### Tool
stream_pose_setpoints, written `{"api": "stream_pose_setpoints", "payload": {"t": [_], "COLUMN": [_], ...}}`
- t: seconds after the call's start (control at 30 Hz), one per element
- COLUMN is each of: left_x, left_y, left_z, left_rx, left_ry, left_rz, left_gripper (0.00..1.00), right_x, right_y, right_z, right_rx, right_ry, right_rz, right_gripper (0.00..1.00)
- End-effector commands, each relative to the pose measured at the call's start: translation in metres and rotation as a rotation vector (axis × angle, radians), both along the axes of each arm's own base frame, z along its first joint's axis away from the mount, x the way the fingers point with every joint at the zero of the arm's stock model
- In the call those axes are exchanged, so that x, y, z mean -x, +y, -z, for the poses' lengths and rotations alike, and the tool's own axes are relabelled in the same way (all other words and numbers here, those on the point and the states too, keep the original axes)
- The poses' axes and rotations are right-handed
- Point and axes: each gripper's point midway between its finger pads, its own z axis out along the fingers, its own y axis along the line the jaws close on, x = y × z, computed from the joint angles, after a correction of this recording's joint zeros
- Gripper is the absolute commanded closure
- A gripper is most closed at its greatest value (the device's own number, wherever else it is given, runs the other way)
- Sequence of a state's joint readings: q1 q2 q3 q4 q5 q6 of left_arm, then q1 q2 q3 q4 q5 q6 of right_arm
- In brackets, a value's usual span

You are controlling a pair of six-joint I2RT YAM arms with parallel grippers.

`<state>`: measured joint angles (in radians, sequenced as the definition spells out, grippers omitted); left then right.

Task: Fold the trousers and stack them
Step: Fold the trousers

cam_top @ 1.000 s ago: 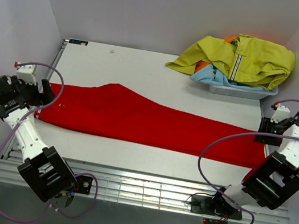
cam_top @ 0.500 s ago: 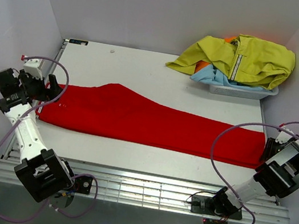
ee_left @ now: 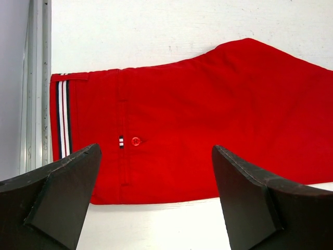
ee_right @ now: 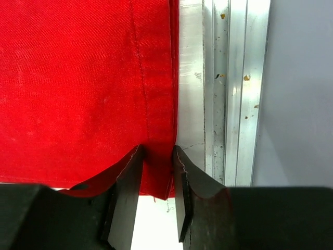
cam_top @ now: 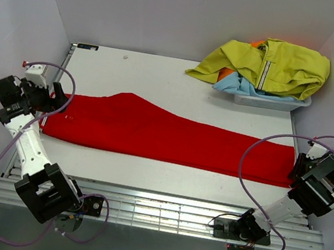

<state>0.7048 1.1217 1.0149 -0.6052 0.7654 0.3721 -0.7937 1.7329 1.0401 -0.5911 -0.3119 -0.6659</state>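
The bright red trousers lie flat across the table from left to right. My left gripper hovers over their waistband end, wide open and empty. In the left wrist view the gripper frames the red cloth, a small button and the striped side band. My right gripper is at the trousers' right end. In the right wrist view the gripper is closed narrowly on the near corner of the leg hem, with red cloth between the fingers.
A grey tray at the back right holds the yellow-green jacket and a light blue garment. Metal rails run along the table's right edge and left edge. Walls stand close on both sides.
My right arm has swung toward the near side and down onto the right hem of the trousers. My left gripper has shifted slightly along the waistband end. The trousers have not moved.
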Motion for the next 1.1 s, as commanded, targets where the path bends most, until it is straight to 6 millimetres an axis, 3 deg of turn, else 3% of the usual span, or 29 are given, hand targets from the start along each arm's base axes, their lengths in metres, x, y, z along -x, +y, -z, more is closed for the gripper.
{"api": "stream_pose_setpoints", "payload": {"t": [0.0,0.07,0.1,0.2,0.3,0.33,0.47,0.63,0.7,0.93,0.97,1.0,1.07], "left_x": [-0.004,-0.005,-0.006,-0.007,-0.006,-0.006,-0.004,-0.005,-0.006,-0.007,-0.007,-0.007,-0.006], "left_y": [0.003,0.003,0.003,0.004,0.003,0.003,-0.004,-0.005,-0.003,0.004,0.004,0.003,0.002], "left_z": [-0.012,-0.009,-0.009,-0.007,-0.001,0.000,0.005,0.008,0.009,0.016,0.016,0.017,0.017], "left_rx": [-0.009,0.003,0.005,0.015,0.027,0.026,0.053,0.071,0.068,0.079,0.085,0.092,0.102], "left_ry": [-0.028,-0.020,-0.022,-0.017,-0.004,-0.004,-0.002,0.000,0.003,0.036,0.041,0.043,0.045], "left_rz": [-0.012,-0.013,-0.013,-0.021,-0.021,-0.021,0.001,0.003,-0.006,-0.041,-0.043,-0.044,-0.040], "left_gripper": [0.02,0.02,0.02,0.02,0.02,0.02,0.02,0.02,0.02,0.02,0.02,0.02,0.02], "right_x": [0.022,0.022,0.022,0.017,0.004,-0.007,-0.017,-0.023,-0.026,-0.060,-0.062,-0.063,-0.069], "right_y": [0.041,0.041,0.042,0.042,0.051,0.054,0.076,0.105,0.117,0.210,0.222,0.246,0.266], "right_z": [0.026,0.027,0.025,0.009,-0.034,-0.059,-0.113,-0.151,-0.158,-0.193,-0.196,-0.198,-0.196], "right_rx": [-0.181,-0.180,-0.183,-0.187,-0.216,-0.221,-0.280,-0.310,-0.311,-0.262,-0.282,-0.297,-0.291], "right_ry": [0.070,0.076,0.074,0.041,-0.053,-0.131,-0.236,-0.329,-0.343,-0.450,-0.446,-0.446,-0.452], "right_rz": [-0.002,-0.005,-0.011,-0.020,-0.040,-0.056,-0.091,-0.156,-0.187,-0.450,-0.457,-0.522,-0.568], "right_gripper": [0.66,0.77,0.91,0.92,0.92,0.92,0.92,0.92,0.92,0.92,0.92,0.92,0.92]}}
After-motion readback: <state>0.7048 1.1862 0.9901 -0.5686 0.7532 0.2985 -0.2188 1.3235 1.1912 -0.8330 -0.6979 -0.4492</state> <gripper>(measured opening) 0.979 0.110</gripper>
